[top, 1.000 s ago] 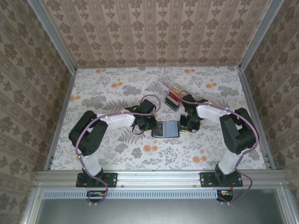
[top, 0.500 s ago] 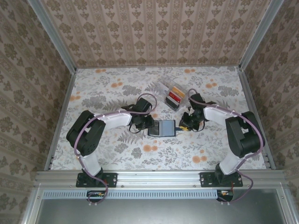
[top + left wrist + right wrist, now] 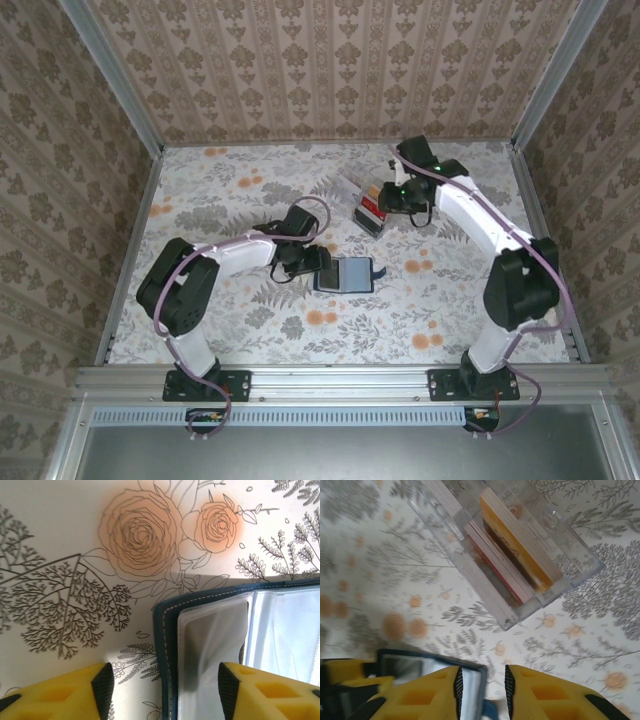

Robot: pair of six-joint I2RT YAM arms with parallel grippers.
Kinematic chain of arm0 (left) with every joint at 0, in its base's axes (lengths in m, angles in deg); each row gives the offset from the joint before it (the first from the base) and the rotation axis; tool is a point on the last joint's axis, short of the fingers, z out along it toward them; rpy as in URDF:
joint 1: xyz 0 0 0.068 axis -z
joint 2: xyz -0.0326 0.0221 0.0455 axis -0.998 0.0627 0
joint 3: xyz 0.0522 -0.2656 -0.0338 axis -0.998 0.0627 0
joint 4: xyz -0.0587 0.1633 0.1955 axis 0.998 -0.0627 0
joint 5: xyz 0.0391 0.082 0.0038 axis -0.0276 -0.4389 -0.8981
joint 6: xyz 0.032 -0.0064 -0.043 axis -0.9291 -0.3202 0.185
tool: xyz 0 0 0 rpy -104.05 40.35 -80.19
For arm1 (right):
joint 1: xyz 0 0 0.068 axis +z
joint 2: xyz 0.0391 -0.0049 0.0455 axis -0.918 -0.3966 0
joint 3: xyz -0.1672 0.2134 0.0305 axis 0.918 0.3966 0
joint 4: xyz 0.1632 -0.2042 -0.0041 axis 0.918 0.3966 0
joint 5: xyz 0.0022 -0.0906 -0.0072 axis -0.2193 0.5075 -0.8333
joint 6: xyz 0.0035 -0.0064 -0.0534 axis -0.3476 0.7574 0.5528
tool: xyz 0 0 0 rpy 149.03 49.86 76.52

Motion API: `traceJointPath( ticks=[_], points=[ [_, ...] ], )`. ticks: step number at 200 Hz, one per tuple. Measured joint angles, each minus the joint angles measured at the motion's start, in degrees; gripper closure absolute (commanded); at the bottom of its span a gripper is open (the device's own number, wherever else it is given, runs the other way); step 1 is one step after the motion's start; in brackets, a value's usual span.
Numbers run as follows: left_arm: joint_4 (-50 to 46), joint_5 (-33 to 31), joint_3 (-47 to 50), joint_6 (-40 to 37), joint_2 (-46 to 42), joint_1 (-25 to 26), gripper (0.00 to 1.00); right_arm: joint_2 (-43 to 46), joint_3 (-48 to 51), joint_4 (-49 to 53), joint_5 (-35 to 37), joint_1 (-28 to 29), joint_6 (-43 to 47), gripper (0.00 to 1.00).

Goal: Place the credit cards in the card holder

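Cards (image 3: 372, 203) stand on edge in a clear box (image 3: 350, 185) at about 1 o'clock from the middle of the counter (image 3: 230, 200) in the top view. The holder (image 3: 345, 274) lies open and flat near that middle, well apart from the box. The left claw (image 3: 312, 264) sits at the holder's 9 o'clock edge. The right claw (image 3: 394, 196) hangs just beside the box, on its 3 o'clock side.

From the left wrist, the left claw (image 3: 162, 695) is spread, its jaws either side of the holder's (image 3: 165, 630) navy corner and pinching nothing. I can make out no card in the clear sleeve (image 3: 215, 640).

From the right wrist, the right claw (image 3: 481, 690) has its jaws a narrow gap apart, with nothing between them. The box (image 3: 575, 555) lies toward 12 o'clock, holding an orange stack (image 3: 520, 537) and a red-edged stack (image 3: 495, 567). The holder (image 3: 420, 665) shows at 8 o'clock.

The step in hand looks like fetching a card. The next move calls for lowering over one stack and pinching a single card by its top edge, while the left claw backs away from the holder.
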Motion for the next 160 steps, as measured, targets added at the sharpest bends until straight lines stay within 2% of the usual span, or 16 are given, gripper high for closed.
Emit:
traceJointPath(
  ticks=[38,92,160],
  points=[
    [-0.9,-0.4,0.0,-0.3,-2.4,-0.8,0.32,-9.1,-6.1,5.1,8.9,3.8,6.9,0.68],
    [-0.8,-1.2,-0.1,-0.3,-5.8,-2.3,0.29,-17.0,-16.0,7.5,21.5,8.0,13.7,0.64],
    [0.6,-2.1,0.0,-0.2,-8.1,-4.9,0.28,-21.5,-18.2,7.5,30.0,10.2,17.0,0.63]
  ],
)
